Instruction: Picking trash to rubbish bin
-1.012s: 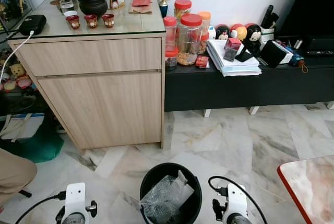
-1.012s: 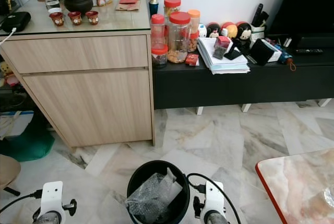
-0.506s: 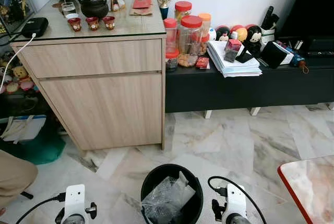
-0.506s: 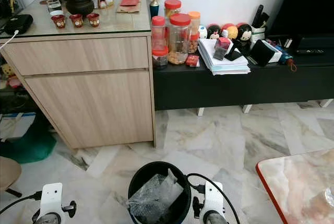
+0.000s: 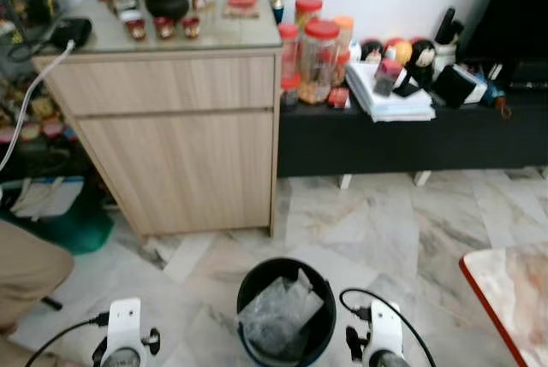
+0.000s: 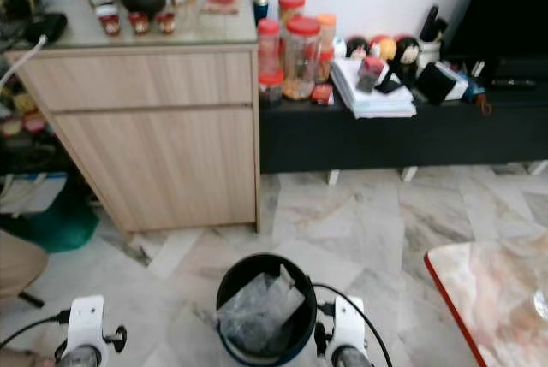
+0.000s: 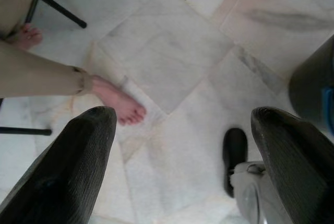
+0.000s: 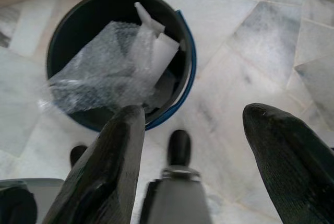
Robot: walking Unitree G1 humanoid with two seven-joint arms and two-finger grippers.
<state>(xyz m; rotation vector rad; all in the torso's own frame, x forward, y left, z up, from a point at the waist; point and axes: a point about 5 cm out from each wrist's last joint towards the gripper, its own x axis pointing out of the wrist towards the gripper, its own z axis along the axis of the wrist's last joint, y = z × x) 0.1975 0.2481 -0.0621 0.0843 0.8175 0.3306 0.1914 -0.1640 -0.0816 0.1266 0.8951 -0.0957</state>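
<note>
From the head camera we see the black rubbish bin (image 5: 285, 311) on the marble floor (image 5: 402, 230) between our two wrists, a crumpled sheet of bubble wrap (image 5: 278, 314) inside it, the wooden cabinet (image 5: 171, 127) beyond. Left wrist view: our left gripper (image 7: 182, 166) gapes wide over bare tiles, a person's bare foot (image 7: 119, 104) nearby. Right wrist view: our right gripper (image 8: 209, 156) spreads wide beside the bin, holding nothing.
</note>
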